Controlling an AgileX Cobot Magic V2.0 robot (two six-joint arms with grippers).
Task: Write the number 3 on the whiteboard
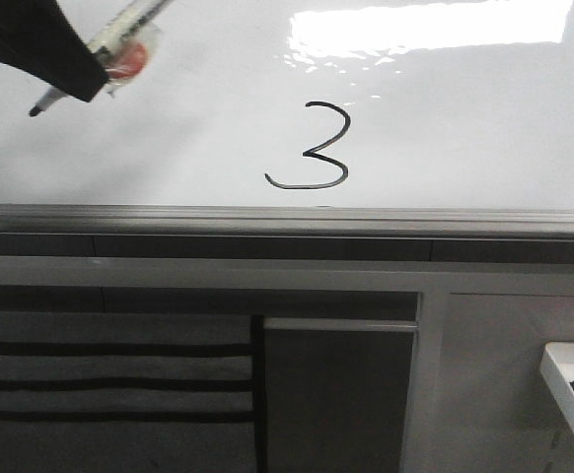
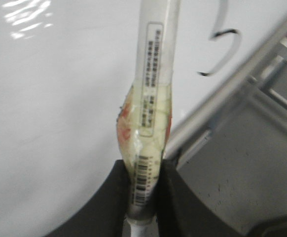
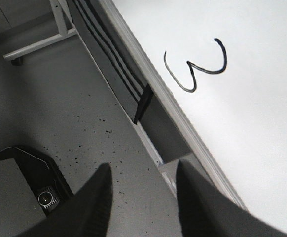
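A hand-drawn black number 3 [image 1: 319,148] with a long bottom tail curling left stands on the glossy whiteboard [image 1: 465,128]. It also shows in the left wrist view [image 2: 225,52] and the right wrist view [image 3: 198,66]. My left gripper [image 1: 95,69] is at the upper left of the board, shut on a white marker [image 2: 153,98] wrapped in clear tape. The marker's black tip [image 1: 36,109] points down-left, well left of the 3. My right gripper [image 3: 143,182] is open and empty, hanging over the grey floor beside the board's frame; it is out of the front view.
The board's grey metal frame edge [image 1: 287,219] runs across the front view. Below it are grey cabinet panels [image 1: 336,394] and a white tray [image 1: 573,384] with markers at the right. Glare [image 1: 435,25] lies on the board's upper right.
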